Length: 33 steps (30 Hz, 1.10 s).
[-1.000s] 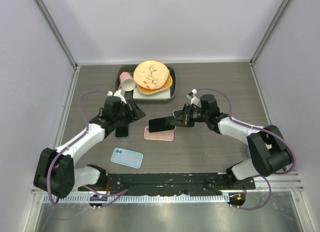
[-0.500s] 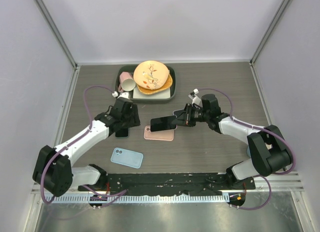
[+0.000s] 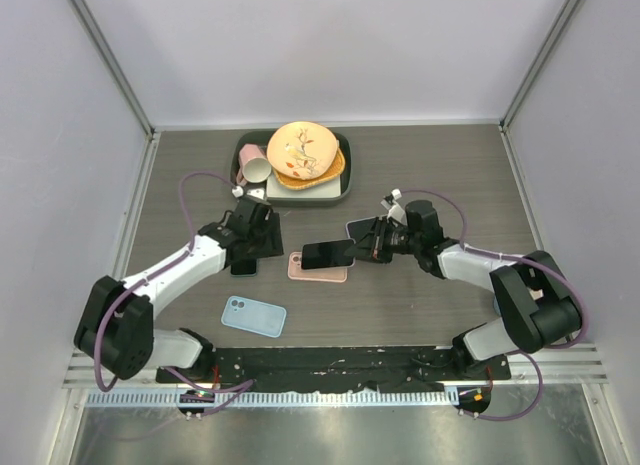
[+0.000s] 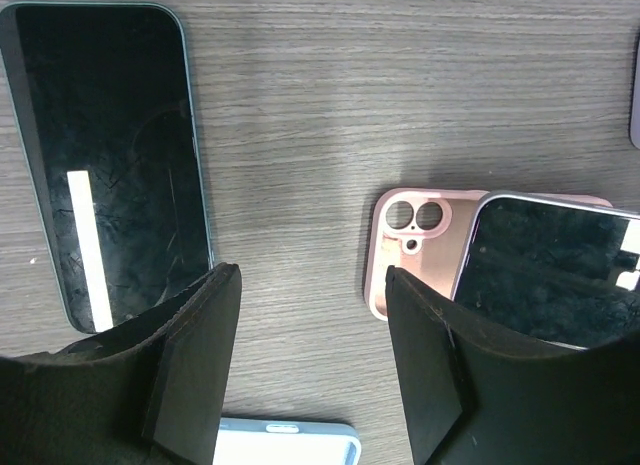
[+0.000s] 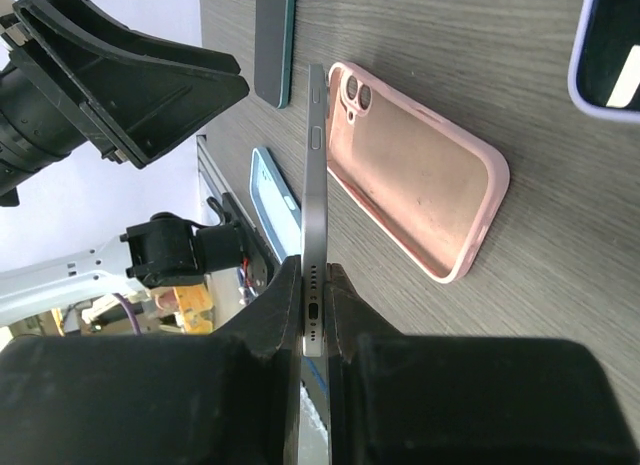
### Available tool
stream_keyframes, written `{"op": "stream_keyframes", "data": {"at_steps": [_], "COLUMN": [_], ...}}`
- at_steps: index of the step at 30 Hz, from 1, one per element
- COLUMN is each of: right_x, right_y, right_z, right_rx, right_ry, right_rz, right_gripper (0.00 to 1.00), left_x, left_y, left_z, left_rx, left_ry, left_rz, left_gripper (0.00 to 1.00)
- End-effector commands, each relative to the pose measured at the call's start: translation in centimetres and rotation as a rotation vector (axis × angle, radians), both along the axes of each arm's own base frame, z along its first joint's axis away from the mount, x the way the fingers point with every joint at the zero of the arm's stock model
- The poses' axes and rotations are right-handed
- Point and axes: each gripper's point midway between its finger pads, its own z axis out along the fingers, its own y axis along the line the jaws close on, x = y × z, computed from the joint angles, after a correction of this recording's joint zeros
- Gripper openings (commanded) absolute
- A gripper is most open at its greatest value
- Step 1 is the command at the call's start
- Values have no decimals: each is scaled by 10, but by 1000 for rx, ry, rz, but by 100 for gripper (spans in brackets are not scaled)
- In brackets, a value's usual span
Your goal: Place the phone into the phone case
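The right gripper (image 3: 366, 245) has its jaws pinching the phone (image 3: 328, 253) by its right short end, screen up. The phone hangs over the pink case (image 3: 315, 274), which lies open side up at the middle of the counter (image 3: 430, 165). The phone covers most of the case. Whether it already touches the rim I cannot tell.

To seat it well, the phone's long edges should first run parallel to the case walls. In the right wrist view they look slightly skewed. The camera cutout is at the case's left end, so the free left end of the phone probably ought to go into that corner first. The held end can then be lowered and pressed in.

The case is light and may slide under the push. The left gripper (image 4: 312, 315) hovers with jaws spread and empty between a second dark phone (image 4: 110, 155) and the pink case, so it is well placed to brace that left end. The blue case (image 3: 253, 317), nearer and to the left, is clear of the work.
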Motion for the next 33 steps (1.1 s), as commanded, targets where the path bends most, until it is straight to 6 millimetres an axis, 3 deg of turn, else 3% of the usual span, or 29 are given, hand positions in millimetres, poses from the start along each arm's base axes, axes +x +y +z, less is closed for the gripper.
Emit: {"op": "stream_keyframes", "data": {"at_steps": [1, 7, 20, 33], "right_x": [3, -3, 6, -7], "right_y": [8, 10, 27, 21], "right_z": [20, 8, 2, -29], "right_rx": [112, 140, 223, 168], "right_ry": [-39, 2, 34, 114], "right_rz": [1, -14, 2, -2], "right_gripper": [1, 1, 1, 1], "left_x": [13, 14, 13, 11], "left_y": [-15, -27, -28, -27], "left_z": [8, -1, -13, -35], "left_rx": [-41, -92, -88, -77], "left_ry": [-24, -21, -2, 30], "left_rz": [-35, -58, -69, -60], "left_gripper": [63, 63, 61, 58]}}
